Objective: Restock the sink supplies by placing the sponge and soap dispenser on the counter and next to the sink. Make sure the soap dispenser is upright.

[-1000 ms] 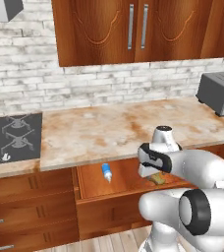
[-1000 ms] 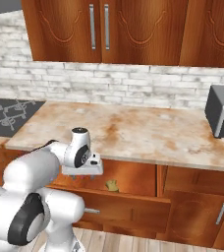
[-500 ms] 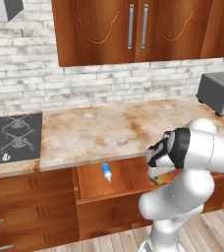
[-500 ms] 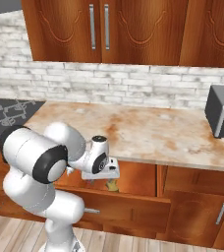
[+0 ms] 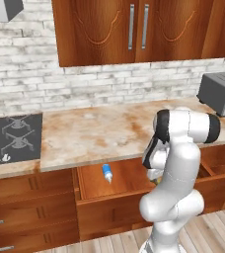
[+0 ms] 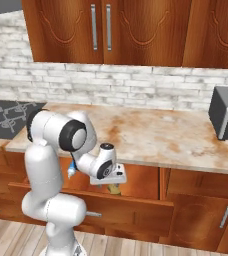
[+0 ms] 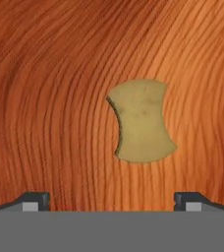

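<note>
Left base view: the arm has swung round since a moment ago. Its big elbow joint, which sat low at the right edge, now stands upright in mid-picture, and the wrist dips into the open drawer (image 5: pixel 134 183) under the surface (image 5: pixel 99 133). The soap dispenser (image 5: pixel 107 173) lies flat on the drawer floor at the left, its long axis running front to back, unmoved from before. Just beside the wrist, a sliver of the sponge (image 5: pixel 156 180) peeks out. The hob (image 5: pixel 13 138) sits at the left, and a dark toaster (image 5: pixel 220 93) stands on the surface far right.

Right base view: here the hand itself shows, which the left camera hides behind the forearm. The gripper (image 6: pixel 113 186) has come lower than half a second ago and points down into the drawer, right above the sponge (image 6: pixel 114 189). Most of the blue bottle (image 6: pixel 72 171) shows beside the arm, so I can tell that its white nozzle points to the front.

Hand view: looking straight down, the sponge (image 7: pixel 142 121) lies flat on the wood grain, apart from both fingertips (image 7: pixel 35 199), long axis running up and down the picture, its waisted side facing left. The jaws stand spread wide with nothing between them, and the sponge sits a little right of their midline.
</note>
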### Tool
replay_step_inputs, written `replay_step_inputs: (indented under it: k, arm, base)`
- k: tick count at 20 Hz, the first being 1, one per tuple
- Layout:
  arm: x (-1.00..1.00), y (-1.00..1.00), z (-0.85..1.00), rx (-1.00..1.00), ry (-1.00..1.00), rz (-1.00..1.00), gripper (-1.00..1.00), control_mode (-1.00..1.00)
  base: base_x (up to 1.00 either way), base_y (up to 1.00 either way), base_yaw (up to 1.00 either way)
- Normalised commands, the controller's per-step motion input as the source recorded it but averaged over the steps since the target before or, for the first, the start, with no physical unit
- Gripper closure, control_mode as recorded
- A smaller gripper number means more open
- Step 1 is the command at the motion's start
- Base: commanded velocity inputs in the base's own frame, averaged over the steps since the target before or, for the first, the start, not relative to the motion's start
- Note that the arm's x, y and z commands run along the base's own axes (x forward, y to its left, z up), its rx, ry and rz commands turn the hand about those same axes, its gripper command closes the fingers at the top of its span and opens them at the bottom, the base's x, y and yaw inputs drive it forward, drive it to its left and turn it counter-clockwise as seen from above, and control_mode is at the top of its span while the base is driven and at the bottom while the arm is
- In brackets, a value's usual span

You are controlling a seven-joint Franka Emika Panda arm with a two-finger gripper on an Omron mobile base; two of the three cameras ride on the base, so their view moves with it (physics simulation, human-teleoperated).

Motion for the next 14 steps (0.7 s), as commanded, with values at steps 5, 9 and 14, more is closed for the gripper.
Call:
replay_step_inputs:
  k: [5, 9, 14]
  arm:
    - [0.31, -0.20, -0.36, 0.00, -0.01, 0.02, -1.00, -1.00]
    - [0.37, -0.10, -0.41, 0.00, 0.00, 0.02, -1.00, -1.00]
    - [0.34, -0.01, -0.32, 0.00, -0.01, 0.02, -1.00, -1.00]
  base:
    - [0.00, 0.00, 0.00]
    - [0.00, 0.00, 0.00]
    - [0.00, 0.00, 0.00]
